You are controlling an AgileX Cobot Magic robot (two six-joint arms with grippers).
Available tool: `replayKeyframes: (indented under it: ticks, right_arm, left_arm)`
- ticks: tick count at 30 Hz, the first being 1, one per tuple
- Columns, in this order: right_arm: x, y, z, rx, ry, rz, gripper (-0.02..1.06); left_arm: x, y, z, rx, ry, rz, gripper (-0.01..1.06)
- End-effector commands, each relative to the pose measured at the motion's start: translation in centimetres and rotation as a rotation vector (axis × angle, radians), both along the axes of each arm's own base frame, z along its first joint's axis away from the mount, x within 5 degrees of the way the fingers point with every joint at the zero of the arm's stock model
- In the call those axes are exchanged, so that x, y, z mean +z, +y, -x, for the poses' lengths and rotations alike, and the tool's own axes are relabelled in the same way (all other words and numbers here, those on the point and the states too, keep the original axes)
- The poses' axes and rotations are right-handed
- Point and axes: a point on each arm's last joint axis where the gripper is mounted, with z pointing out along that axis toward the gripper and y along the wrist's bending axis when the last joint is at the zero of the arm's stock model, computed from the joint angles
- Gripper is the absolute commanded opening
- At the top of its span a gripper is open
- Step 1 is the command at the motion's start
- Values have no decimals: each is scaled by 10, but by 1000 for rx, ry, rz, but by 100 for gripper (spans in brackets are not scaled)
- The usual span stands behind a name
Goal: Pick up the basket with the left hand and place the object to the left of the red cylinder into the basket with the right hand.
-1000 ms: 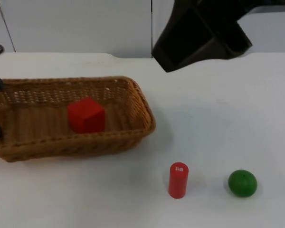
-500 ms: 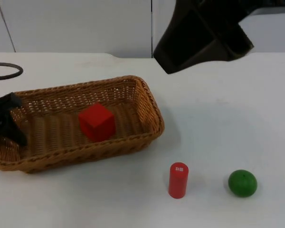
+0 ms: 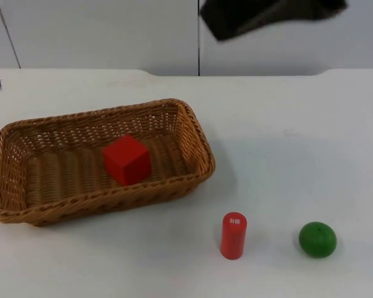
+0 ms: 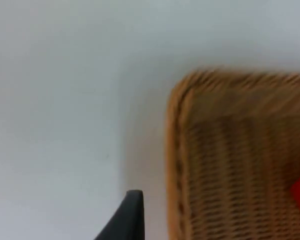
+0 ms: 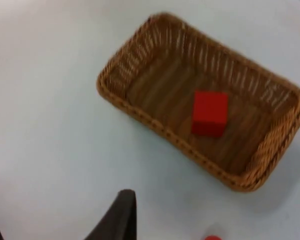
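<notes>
Your red cube (image 3: 127, 159) lies inside the wicker basket (image 3: 193, 133), which rests on the bench's (image 3: 298, 143) left half, unheld. The red cylinder (image 3: 233, 235) and green ball (image 3: 317, 239) stand near the front edge. The left gripper (image 4: 124, 220) hovers just off the basket's end, the right gripper (image 5: 117, 217) high above; finger positions can't be told.

Looks like a robotics lab test station: plain white bench (image 3: 286, 143) closed off at twelve o'clock by grey partition panels (image 3: 99, 34). Staged props only: wicker basket (image 3: 196, 146) at nine o'clock, red cylinder (image 3: 233, 235) and green ball (image 3: 317, 239) toward five.
</notes>
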Motion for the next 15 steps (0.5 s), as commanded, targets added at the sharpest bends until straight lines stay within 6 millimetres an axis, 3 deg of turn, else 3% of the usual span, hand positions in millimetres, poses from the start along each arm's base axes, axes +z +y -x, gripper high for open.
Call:
replayKeyframes:
  ticks: [1,4,5,9,10,14,15]
  right_arm:
    - [14,-7,5,-5,-52,-57,105]
    - [29,-18,14,-5,-96,-103,105]
    - [29,-18,14,-5,-96,-103,105]
    - [38,-33,25,-5,-142,-136,105]
    - [38,-33,25,-5,-142,-136,105]
    - [31,-49,39,-3,-174,-172,105]
    - [31,-49,39,-3,-174,-172,105]
  left_arm:
    - [33,-2,13,-24,-94,-53,105]
    - [75,-9,36,-48,-217,-107,105]
    - [75,-9,36,-48,-217,-107,105]
    - [117,-20,70,-71,-353,-146,105]
    - [117,-20,70,-71,-353,-146,105]
    - [150,-34,108,-108,-465,-175,105]
    - [150,-34,108,-108,-465,-175,105]
